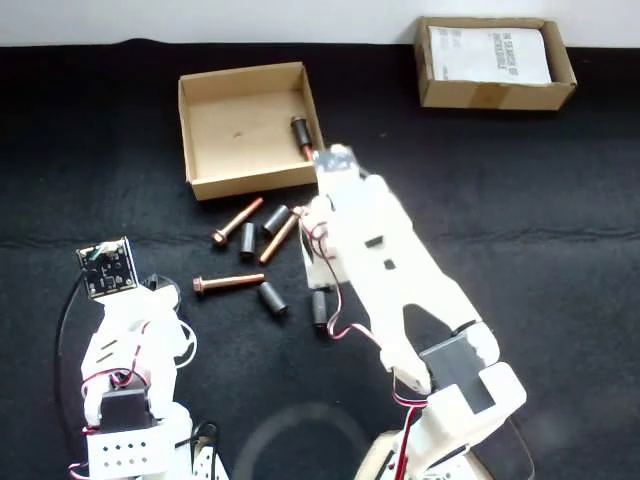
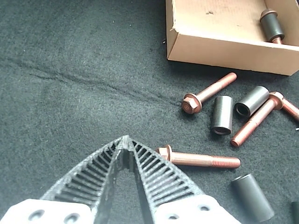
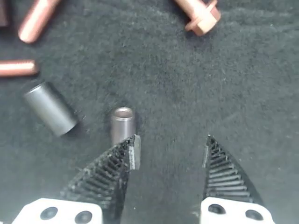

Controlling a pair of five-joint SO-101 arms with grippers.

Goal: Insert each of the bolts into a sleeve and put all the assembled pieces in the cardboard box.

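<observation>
Near left, the left gripper [image 2: 125,140] hangs over the black cloth [image 1: 520,230] with its jaws together, tips meeting, gripping nothing. Just right of it and a bit farther lies the near bolt [image 1: 228,283], flat, head to the left, not touched. Right of that bolt is a loose sleeve [image 1: 272,298] on its side. The right gripper [image 3: 171,149] is low over the cloth with its jaws partly open and nothing between them. One fingertip [image 3: 134,150] is right against a second sleeve [image 3: 123,122]; whether they actually touch cannot be told. Farther back, mid-table, is a cluster of a left bolt [image 1: 237,220], a dark sleeve [image 1: 248,240], another sleeve [image 1: 276,220] and a right bolt [image 1: 280,237], close together. Beyond them the cardboard box [image 1: 210,125] holds one assembled piece [image 1: 300,135] by its right wall. Far right, a second box [image 1: 495,95] holds a printed sheet [image 1: 490,52]; its text is too small to read.
</observation>
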